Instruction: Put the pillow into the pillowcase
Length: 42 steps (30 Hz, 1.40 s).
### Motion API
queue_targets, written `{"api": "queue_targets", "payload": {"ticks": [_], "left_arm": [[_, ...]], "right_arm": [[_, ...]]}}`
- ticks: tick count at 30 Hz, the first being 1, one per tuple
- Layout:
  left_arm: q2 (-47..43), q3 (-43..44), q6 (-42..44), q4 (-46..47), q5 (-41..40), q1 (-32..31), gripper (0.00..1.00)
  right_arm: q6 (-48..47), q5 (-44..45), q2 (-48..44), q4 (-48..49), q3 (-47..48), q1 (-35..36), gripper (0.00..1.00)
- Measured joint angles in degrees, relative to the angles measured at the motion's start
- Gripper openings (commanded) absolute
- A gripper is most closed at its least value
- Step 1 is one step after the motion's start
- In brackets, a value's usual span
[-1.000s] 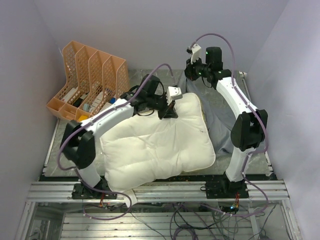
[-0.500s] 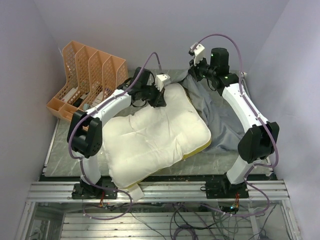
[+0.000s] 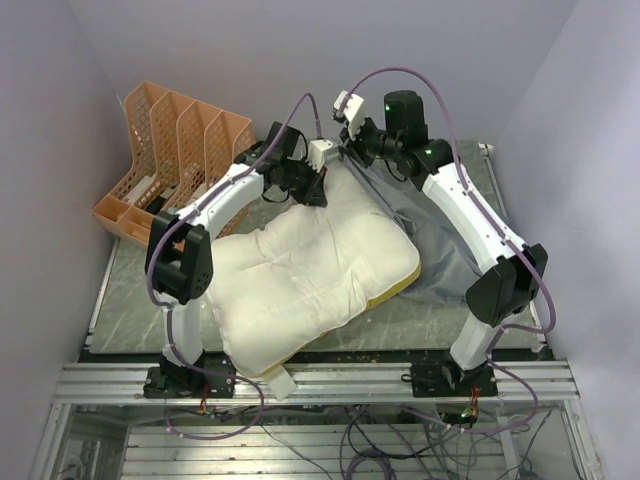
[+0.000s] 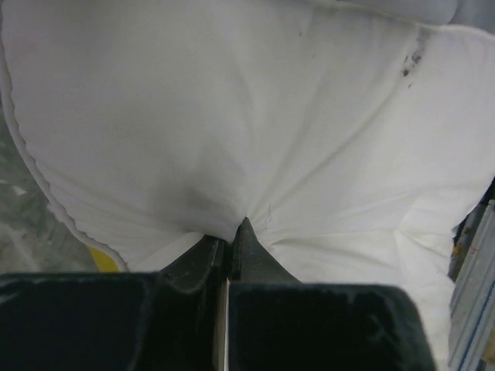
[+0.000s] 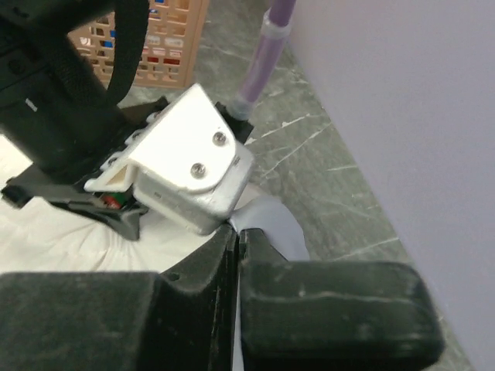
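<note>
The cream pillow [image 3: 310,270] lies across the middle of the table, with its yellow edge showing at the right front. My left gripper [image 3: 317,192] is shut on the pillow's far edge; the left wrist view shows the fabric [image 4: 255,139] pinched between the fingers [image 4: 251,251]. The blue-grey pillowcase [image 3: 430,235] lies wrinkled at the right, partly under the pillow. My right gripper [image 3: 352,150] is shut on the pillowcase's far edge [image 5: 267,220], lifted right next to the left wrist camera [image 5: 186,166].
An orange mesh file rack [image 3: 175,160] stands at the back left with small items in it. The walls close in on the left, back and right. The table's metal front rail [image 3: 330,380] runs under the pillow's near corner.
My left gripper has pulled the pillow's far edge toward the back. My right gripper has moved left with the pillowcase edge, close to the left gripper. The pillow is still in about the same place.
</note>
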Motion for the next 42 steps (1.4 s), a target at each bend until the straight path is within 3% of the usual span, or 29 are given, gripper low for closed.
{"api": "queue_targets", "payload": {"ticks": [5,10,16,23,32,42], "left_arm": [[-1.75,-3.06,-3.69,4.33,-4.90,2.01,0.07],[-11.04,-21.05,-11.98,21.09,-5.88,7.10,0.07],[-8.00,-22.01,-18.21,28.96,-0.17,9.29,0.07],[-4.92,-19.04,-14.80,26.80,4.81,4.63,0.07],[-19.85,-30.21,-6.12,25.35,7.87,4.02,0.07],[-14.21,-20.57,1.49,15.56,8.46,-0.76,0.07]], "right_arm": [[-0.81,-0.92,-1.22,0.57,-4.76,0.57,0.00],[0.46,-4.98,-3.63,0.33,-15.65,-1.81,0.00],[3.56,-9.60,0.68,-0.79,-12.50,-1.86,0.00],[10.16,-5.92,4.07,4.11,-5.75,-1.95,0.00],[17.05,-4.81,5.77,10.73,-3.48,-12.79,0.00],[14.88,-12.50,5.25,10.71,-4.92,-8.24,0.00]]}}
